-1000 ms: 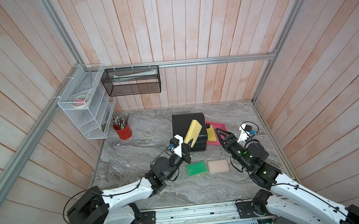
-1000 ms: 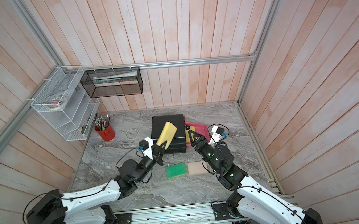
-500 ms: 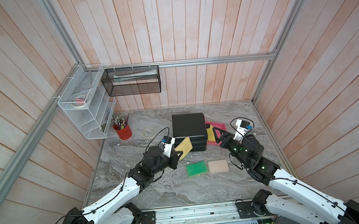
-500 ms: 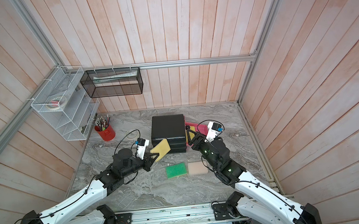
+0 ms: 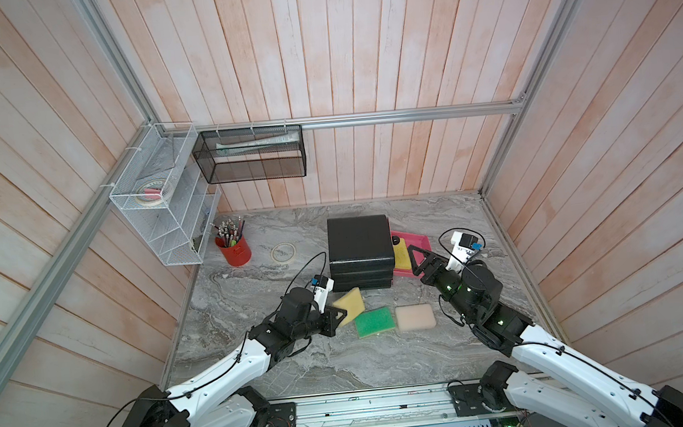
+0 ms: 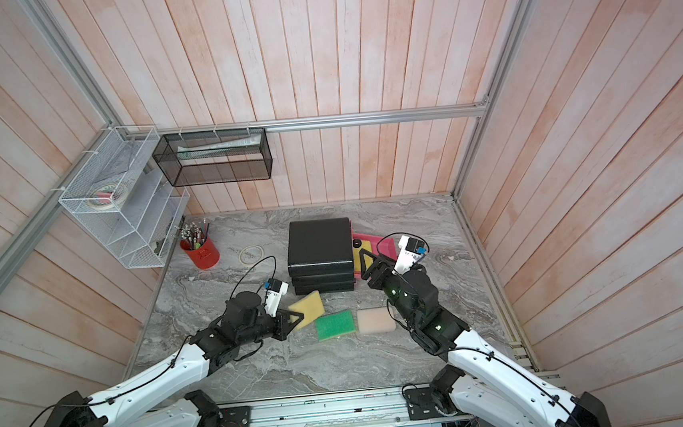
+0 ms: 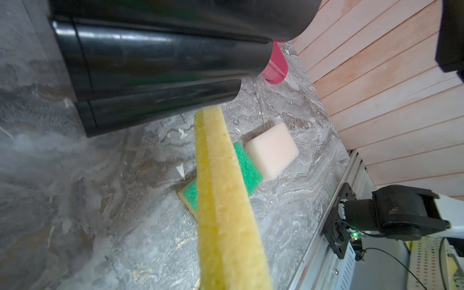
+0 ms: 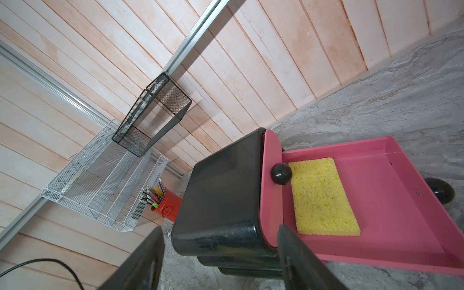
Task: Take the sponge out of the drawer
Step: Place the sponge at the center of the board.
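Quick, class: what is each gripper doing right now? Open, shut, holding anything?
Left gripper: shut on a yellow sponge.
Right gripper: open, holding nothing, beside the pink drawer.

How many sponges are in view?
4. A yellow sponge gripped in the left hand; a green sponge and a cream sponge side by side on the table; a second yellow sponge in the open pink drawer. The black unit may hide more.
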`<state>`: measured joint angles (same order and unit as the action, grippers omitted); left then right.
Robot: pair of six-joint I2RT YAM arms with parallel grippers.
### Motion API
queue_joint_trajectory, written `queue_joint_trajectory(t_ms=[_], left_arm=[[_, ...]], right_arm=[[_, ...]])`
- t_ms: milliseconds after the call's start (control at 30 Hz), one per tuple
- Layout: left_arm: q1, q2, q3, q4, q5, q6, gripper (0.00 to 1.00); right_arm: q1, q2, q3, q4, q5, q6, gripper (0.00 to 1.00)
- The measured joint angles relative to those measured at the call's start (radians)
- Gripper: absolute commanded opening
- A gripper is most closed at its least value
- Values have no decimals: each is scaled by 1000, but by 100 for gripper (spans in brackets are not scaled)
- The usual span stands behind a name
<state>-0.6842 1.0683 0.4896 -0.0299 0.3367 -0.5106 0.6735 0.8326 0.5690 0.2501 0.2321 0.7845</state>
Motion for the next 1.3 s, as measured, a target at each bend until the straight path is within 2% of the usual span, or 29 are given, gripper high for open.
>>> queue_joint_trajectory(t_ms=[100,267,367,500,800,1033,1300], left_arm=[[-6,-30,-20,10,28,-33,0],[-11,-127,-44,49,90,-71,0],[-11,-187,-46,53,111,-79,0],[-11,-215,-46,46,115,-81,0],[-11,-158,-44,-164,32,-89,0],[-11,-138,-35,-280,21,-122,0],[-8,7,2,-325,18,-121,0]], right_arm=[[-6,64,15,11,-106,-72,80],[-18,180,32,13,-363,-189,82],[-37,193,-4,43,-502,-218,83],[-57,177,-85,76,-621,-233,84],[-59,155,-119,89,-653,-239,84],[-71,187,-135,116,-653,-247,84],[-97,193,-172,151,-658,-254,84]])
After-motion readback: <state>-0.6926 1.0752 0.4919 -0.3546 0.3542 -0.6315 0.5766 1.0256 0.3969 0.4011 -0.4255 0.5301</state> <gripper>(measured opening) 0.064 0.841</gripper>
